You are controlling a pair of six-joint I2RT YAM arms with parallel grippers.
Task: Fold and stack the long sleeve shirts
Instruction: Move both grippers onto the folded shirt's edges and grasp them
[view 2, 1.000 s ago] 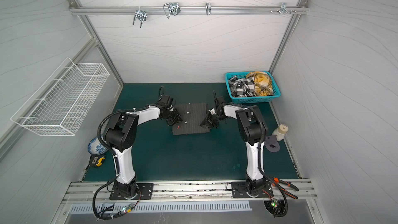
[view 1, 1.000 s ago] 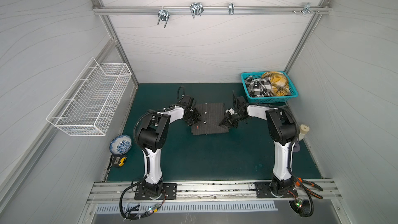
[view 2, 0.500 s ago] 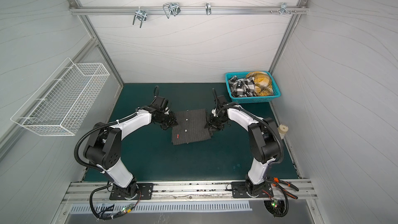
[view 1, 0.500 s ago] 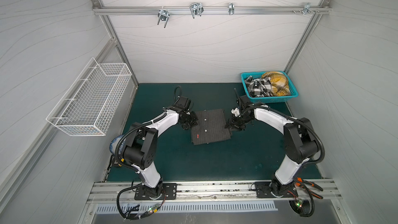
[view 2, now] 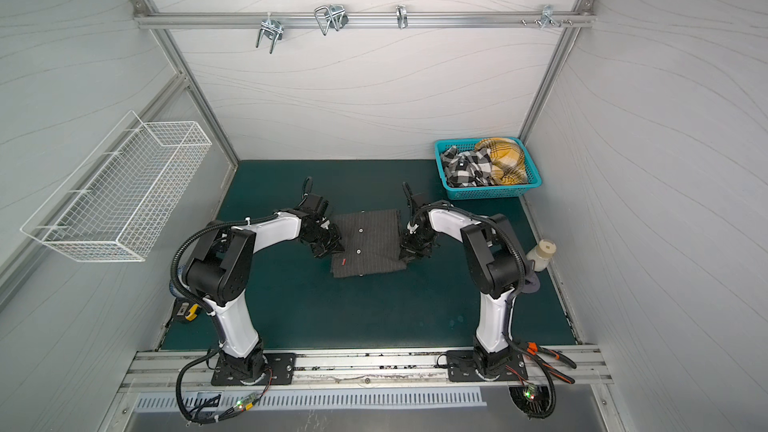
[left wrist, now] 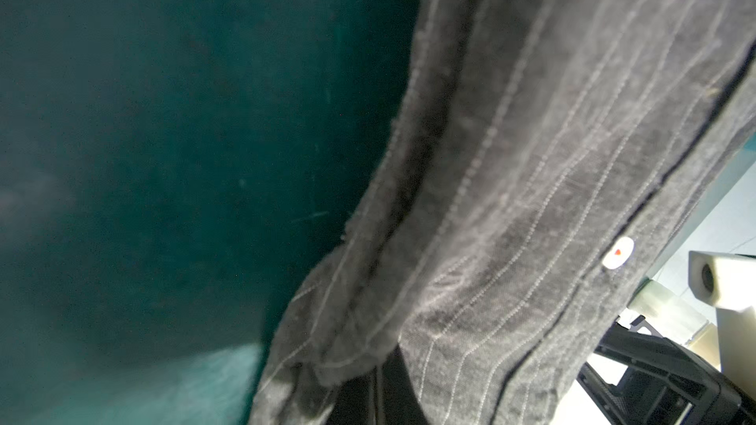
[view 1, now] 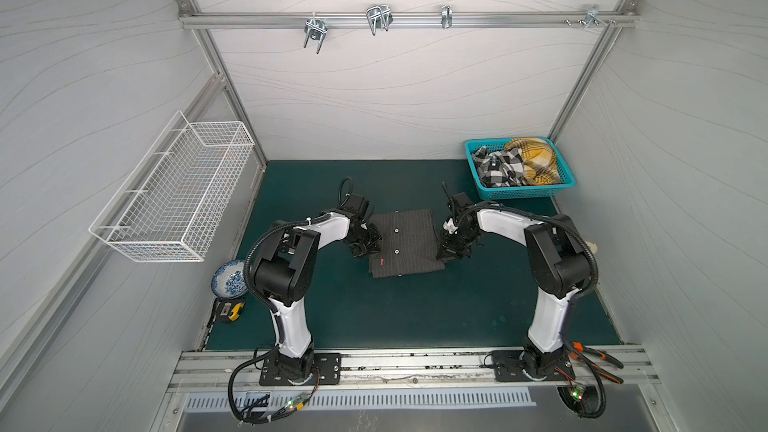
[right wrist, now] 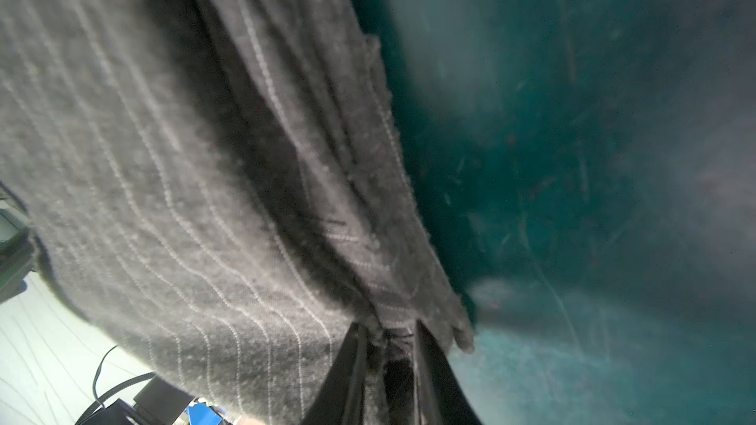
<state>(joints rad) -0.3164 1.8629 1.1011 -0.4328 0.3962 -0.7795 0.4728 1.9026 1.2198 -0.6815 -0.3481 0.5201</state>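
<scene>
The dark charcoal pinstriped long sleeve shirt (view 1: 405, 243) (view 2: 368, 243) lies folded into a rectangle on the middle of the green mat, pale buttons up. At its left edge my left gripper (view 1: 368, 245) (view 2: 328, 245) (left wrist: 378, 378) is shut on the bunched cloth (left wrist: 491, 198). My right gripper (view 1: 446, 249) (view 2: 407, 249) (right wrist: 388, 333) is shut on a fold of its right edge (right wrist: 204, 198), with cloth squeezed between the two dark fingers. The black-and-white checked shirt (view 1: 498, 166) and the mustard-yellow plaid shirt (view 1: 534, 160) lie crumpled in the teal basket (view 1: 523, 193).
The teal basket (view 2: 490, 192) stands at the back right corner. A white wire basket (view 1: 178, 197) hangs on the left wall. A blue-and-white bowl (view 1: 228, 284) and a tape measure (view 1: 230, 311) lie at the mat's left edge. A white bottle (view 2: 542, 253) and pliers (view 1: 594, 361) are on the right.
Both grippers drew the shirt toward the front of the mat, still holding its side edges. Both elbows rose high half a second ago and stand lower again now.
</scene>
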